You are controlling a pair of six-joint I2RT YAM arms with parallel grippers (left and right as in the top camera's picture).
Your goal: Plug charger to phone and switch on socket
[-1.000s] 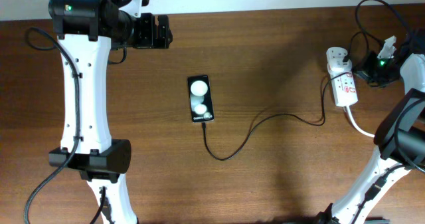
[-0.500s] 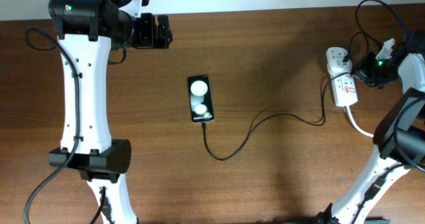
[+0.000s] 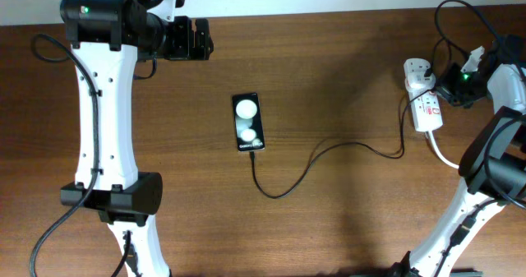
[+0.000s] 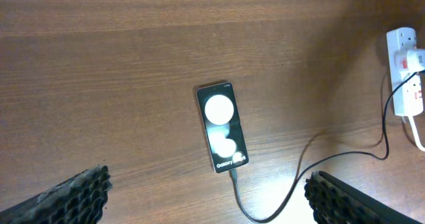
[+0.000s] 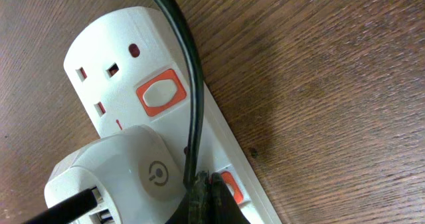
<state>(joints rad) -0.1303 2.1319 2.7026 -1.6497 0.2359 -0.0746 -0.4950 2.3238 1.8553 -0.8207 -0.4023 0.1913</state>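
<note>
The black phone [image 3: 248, 122] lies mid-table, screen up with two white reflections; it also shows in the left wrist view [image 4: 222, 126]. The thin black charger cable [image 3: 329, 150] has its plug tip in the phone's near end [image 4: 233, 174] and runs right to a white adapter [image 5: 126, 174] plugged into the white socket strip [image 3: 422, 94]. My right gripper [image 5: 207, 184] is shut, its tips pressed against the red switch [image 5: 230, 187] beside the adapter. My left gripper [image 4: 206, 201] is open and empty, high above the phone.
A second red switch [image 5: 159, 92] sits by the free outlet at the strip's far end. The strip's thick white cord [image 3: 444, 155] curves toward the right arm's base. Black arm cables loop at the back right [image 3: 460, 22].
My right gripper has barely moved; it was already at the strip, now touching the switch. The left arm, phone and cable have not moved.
</note>
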